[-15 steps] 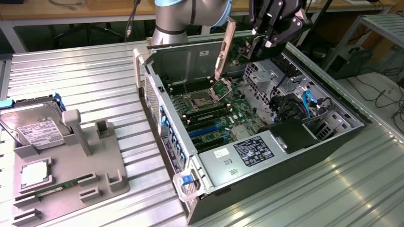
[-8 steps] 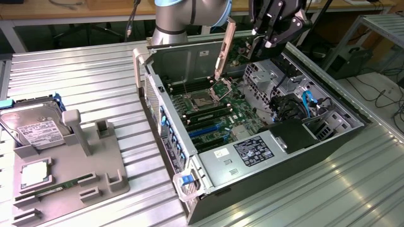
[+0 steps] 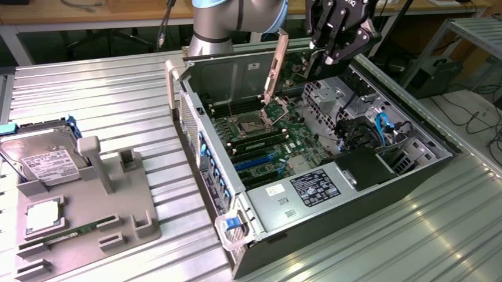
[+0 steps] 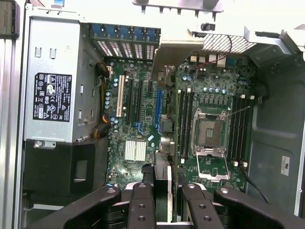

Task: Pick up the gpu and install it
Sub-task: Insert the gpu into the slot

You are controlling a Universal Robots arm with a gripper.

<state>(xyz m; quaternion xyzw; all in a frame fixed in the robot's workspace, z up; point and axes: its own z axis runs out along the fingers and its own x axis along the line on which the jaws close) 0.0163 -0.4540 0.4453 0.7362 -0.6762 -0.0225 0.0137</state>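
The gpu [image 3: 302, 63] hangs on edge above the open computer case [image 3: 424, 147], green board facing the exterior camera. Its long beige bracket [image 3: 275, 67] points down toward the motherboard [image 3: 294, 138]. My gripper [image 3: 333, 54] is shut on the card's far end, above the back of the case. In the wrist view the gpu [image 4: 162, 177] appears edge-on between my two black fingers [image 4: 141, 202], with its bracket [image 4: 174, 50] beside the rear slot openings. The card floats above the expansion slots [image 4: 157, 105], apart from the board.
The case holds a silver power supply [image 3: 312, 188], an open CPU socket [image 4: 209, 129] and blue cables [image 3: 382, 126]. On the exterior view's left, a grey fixture [image 3: 117, 205] carries a hard drive [image 3: 43, 158], a CPU [image 3: 43, 214] and a RAM stick [image 3: 72, 231].
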